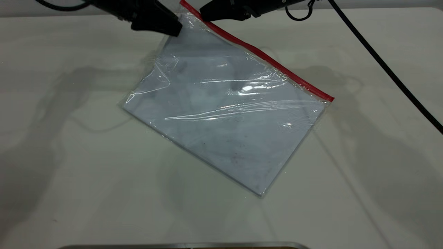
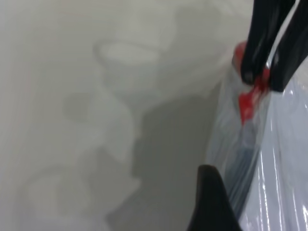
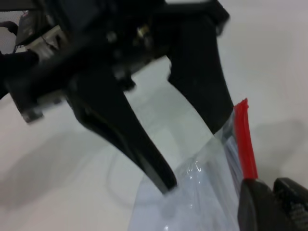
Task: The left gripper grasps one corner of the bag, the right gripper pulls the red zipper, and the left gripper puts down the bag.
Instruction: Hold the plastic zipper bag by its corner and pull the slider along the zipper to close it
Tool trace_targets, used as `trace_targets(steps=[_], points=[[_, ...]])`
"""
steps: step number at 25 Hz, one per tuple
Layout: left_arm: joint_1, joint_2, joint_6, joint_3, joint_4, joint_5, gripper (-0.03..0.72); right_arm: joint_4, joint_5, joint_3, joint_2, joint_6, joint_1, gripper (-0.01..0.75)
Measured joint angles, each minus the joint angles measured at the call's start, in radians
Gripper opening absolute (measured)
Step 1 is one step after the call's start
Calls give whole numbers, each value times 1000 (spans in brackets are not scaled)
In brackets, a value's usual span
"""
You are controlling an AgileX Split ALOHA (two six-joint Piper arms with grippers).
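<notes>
The clear bag (image 1: 225, 117) lies slanted on the white table, its far corner raised. The red zipper (image 1: 270, 60) runs along its far-right long side. My left gripper (image 1: 171, 29) is at that raised corner; in the right wrist view its blocky jaws (image 3: 192, 154) stand apart, straddling the bag's edge. In the left wrist view only one of its fingers (image 2: 211, 202) shows beside the bag (image 2: 274, 159). My right gripper (image 1: 204, 15) is shut on the red zipper near its far end (image 3: 245, 139), which also shows from the left wrist (image 2: 246, 103).
A thick black cable (image 1: 380, 62) runs from the right arm across the table's far right. A metal edge (image 1: 183, 246) lies at the table's near side. Bare table surrounds the bag on the left, right and front.
</notes>
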Motion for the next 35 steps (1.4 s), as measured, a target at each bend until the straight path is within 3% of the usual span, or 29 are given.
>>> trace_targets(steps=[4,7,13,15,35], points=[[-35,26,30,0,-3,-45,530,-3,14,-18,0,0,0,60],[-51,28,97,0,-5,-75,456,-17,17,-21,-1,0,0,60],[-46,19,187,0,-5,-85,129,-51,21,-24,-1,4,0,60],[-44,11,191,0,3,-85,56,-51,21,-26,-2,4,0,60],[-34,-38,324,0,-69,-106,50,-36,17,-36,-3,4,-11,64]])
